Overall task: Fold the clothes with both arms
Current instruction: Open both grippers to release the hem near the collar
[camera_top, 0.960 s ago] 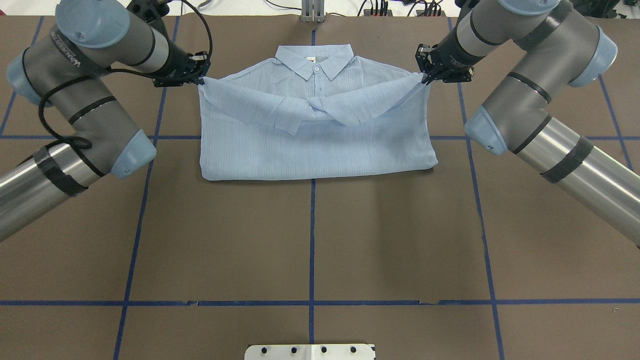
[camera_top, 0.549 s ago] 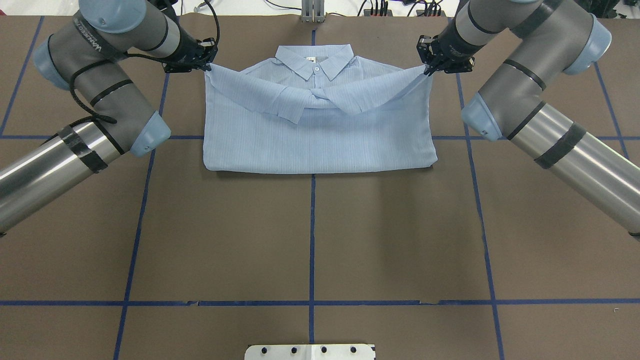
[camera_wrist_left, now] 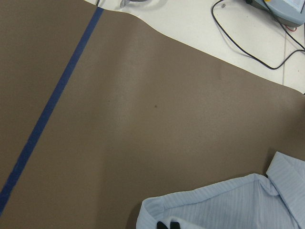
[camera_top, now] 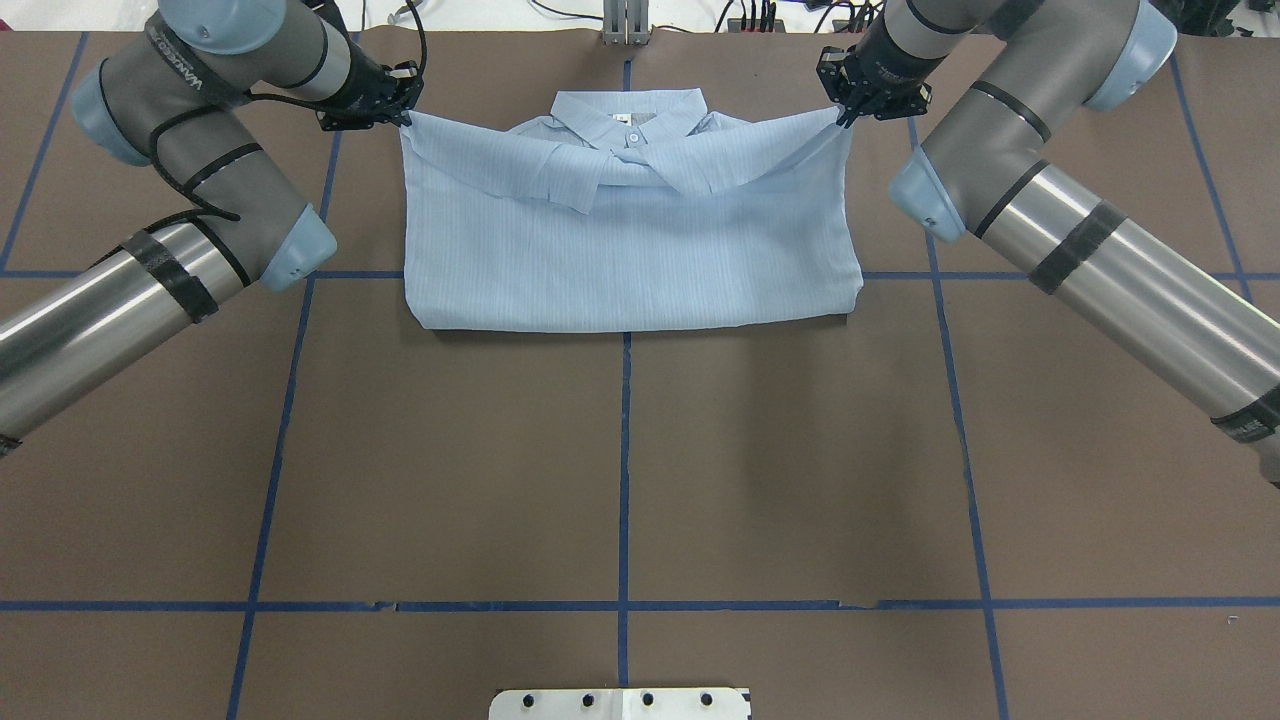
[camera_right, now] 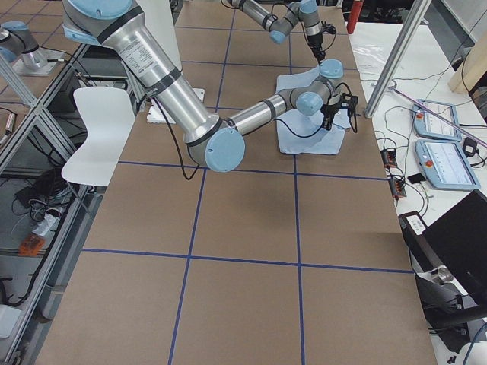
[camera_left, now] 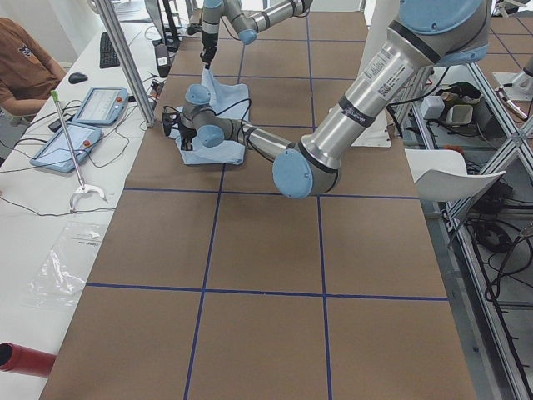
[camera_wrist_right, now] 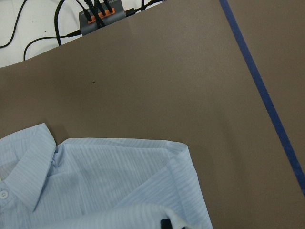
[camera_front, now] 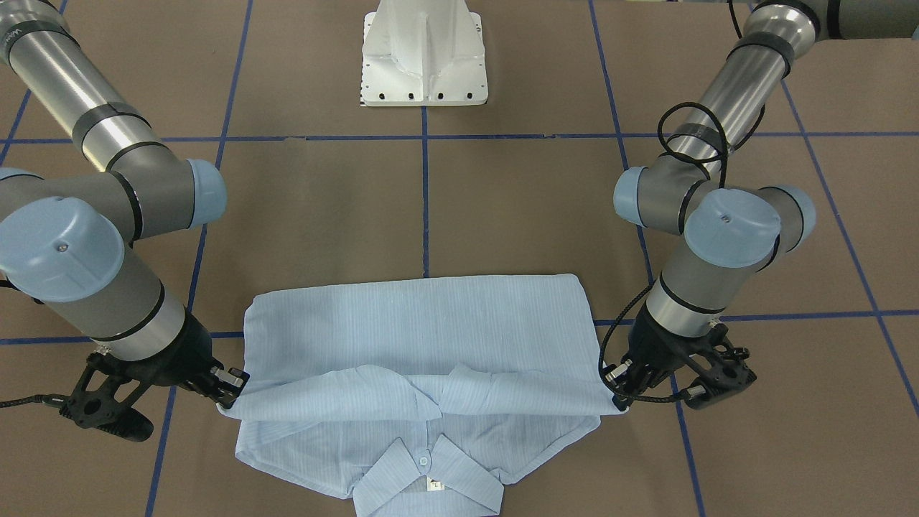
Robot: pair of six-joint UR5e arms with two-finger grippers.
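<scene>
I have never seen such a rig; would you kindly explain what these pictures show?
The robot has a left arm and a right arm at a brown table. One picture looks down from behind the robot, one faces it from across the table, two look along the table from its ends, and two come from cameras on the wrists. A light blue shirt lies on the table, collar away from the robot. The left hand and the right hand each pinch a corner of the folded-over layer near the shoulders.
</scene>
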